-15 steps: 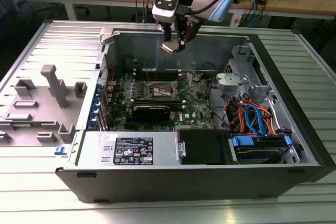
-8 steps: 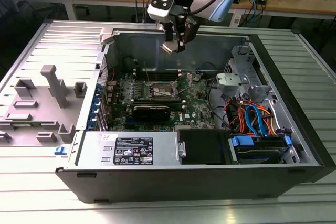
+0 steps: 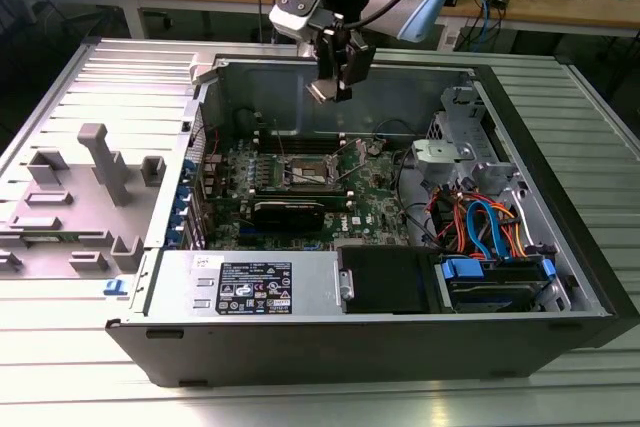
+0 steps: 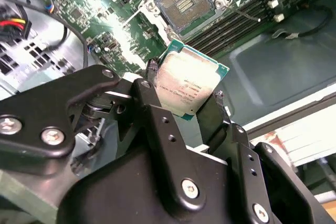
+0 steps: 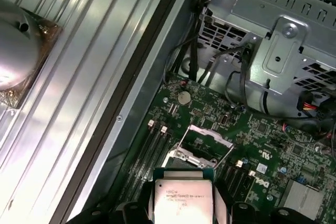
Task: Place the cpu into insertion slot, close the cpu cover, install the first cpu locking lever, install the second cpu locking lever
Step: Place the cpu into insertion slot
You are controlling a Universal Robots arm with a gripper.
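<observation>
Exterior view: the cpu point(image 3: 322, 91) is being held clamped between the fingers of the gripper point(image 3: 332, 88), high over the far side of the open computer case point(image 3: 300, 347), well apart from the insertion slot point(image 3: 310, 169) below. Second wrist view: the chip is being gripped by two opposite edges, silvery top showing, with the slot lying uncovered beyond. First wrist view: the cpu cover point(image 5: 210, 141) is being shown standing raised at the slot's edge.
</observation>
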